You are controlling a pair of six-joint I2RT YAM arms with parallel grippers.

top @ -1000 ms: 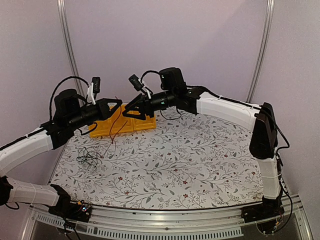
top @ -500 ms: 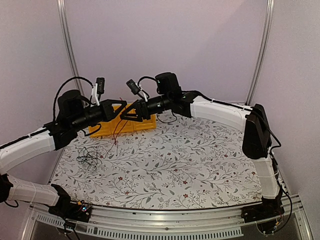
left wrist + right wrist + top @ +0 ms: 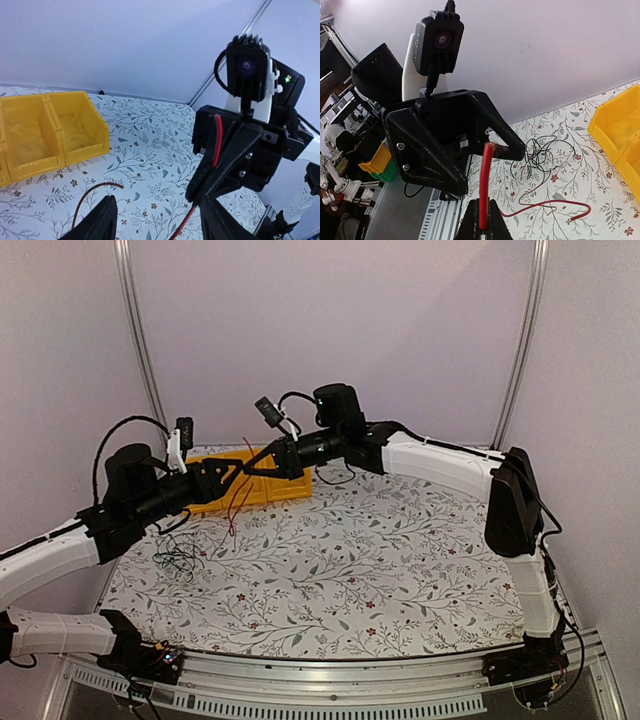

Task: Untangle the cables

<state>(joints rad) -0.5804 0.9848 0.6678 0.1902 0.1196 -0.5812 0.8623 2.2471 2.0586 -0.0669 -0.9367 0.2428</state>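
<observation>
Red wire [image 3: 483, 185] pinched in right fingers [image 3: 497, 227], left fingers [image 3: 95, 222] spread wide, black tangle [image 3: 178, 558] on table [image 3: 400, 560]

— Any lettering for us to call here?
— None we can read. We see bare yellow bins [image 3: 75, 132], a plain black camera housing [image 3: 247, 65], and a tablecloth [image 3: 400, 540] printed only with flowers and leaves; no word or number shows.
</observation>
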